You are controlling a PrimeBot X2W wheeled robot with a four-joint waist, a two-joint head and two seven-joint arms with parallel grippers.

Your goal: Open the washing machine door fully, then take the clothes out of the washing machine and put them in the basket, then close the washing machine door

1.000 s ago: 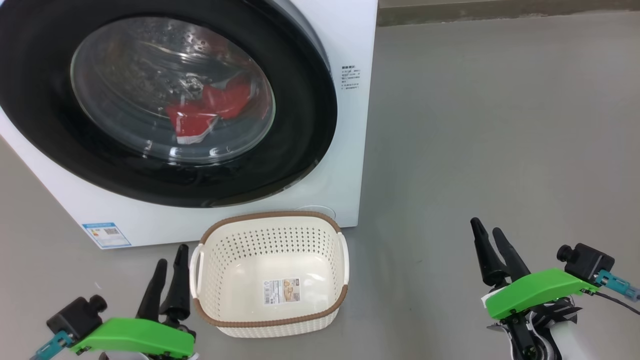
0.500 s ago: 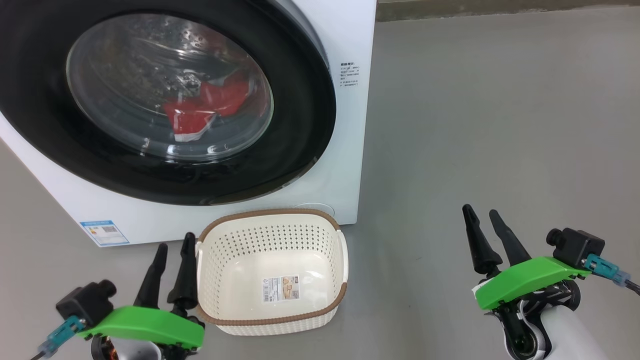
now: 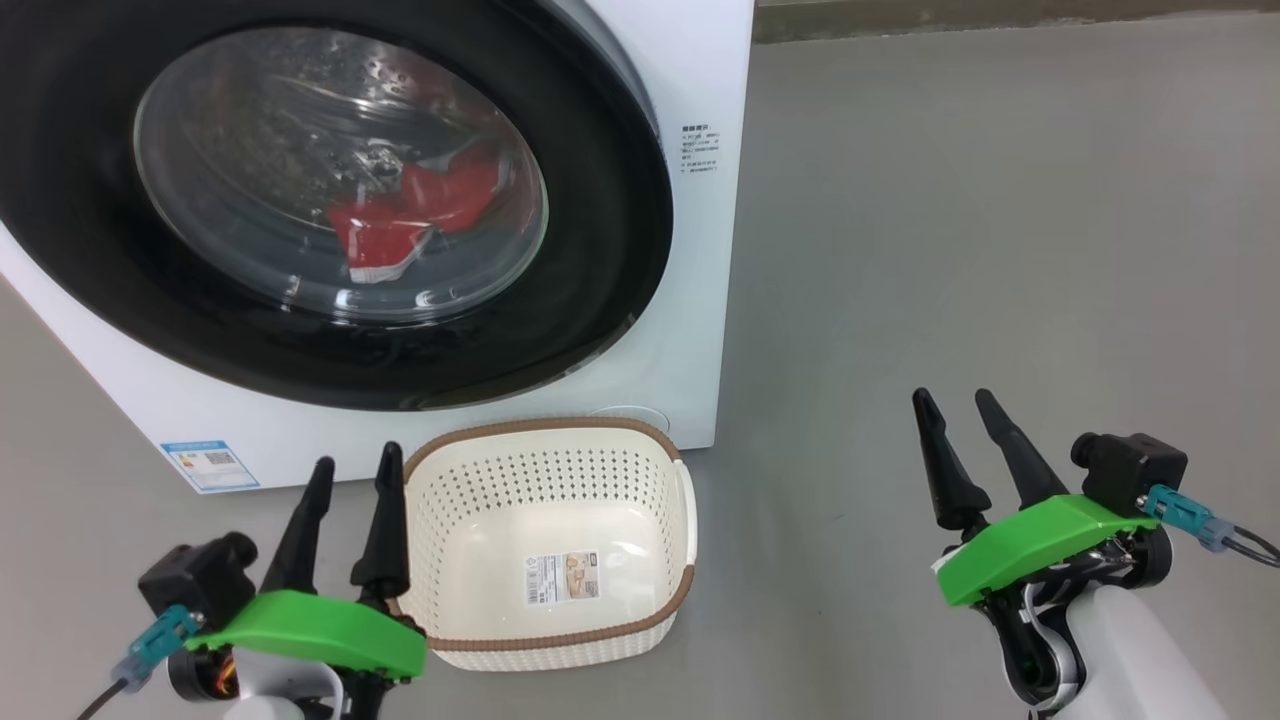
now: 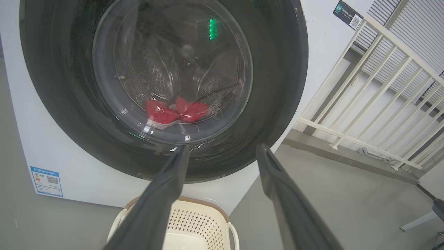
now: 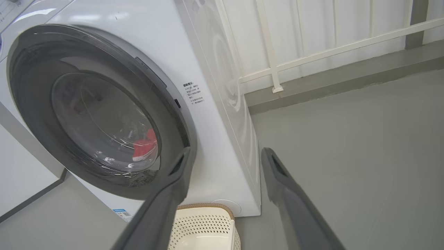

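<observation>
Two sets of jaws sit low in the head view, each fully open and holding nothing. The left jaws are just beside the left side of the small cream-white perforated plastic basket with its brown woven-look rim. The right jaws are well apart from it over the bare grey floor. Behind the basket stands the big white boxy washing machine. Its large round door, glossy black rim around bulging glass, lies against the front, though I cannot tell whether it is latched. The soft red clothes lie in the drum behind the glass. Because the basket sits right under the door's lower edge, an arm rising toward the door could knock this light basket aside, leaving later drops to land on the floor. In the left wrist view, two long dark fingers point at the door's lower rim, with the clothes above them through the glass. That rim looks smooth and shiny, so a pinch there would probably slide off. In the right wrist view, the door's right edge shows a dark seam and a small catch near some printed text. Even fully open jaws may miss that edge or jam against the white panel. A pull that is too short would leave the door only partly open, crowding the reach into the drum.
</observation>
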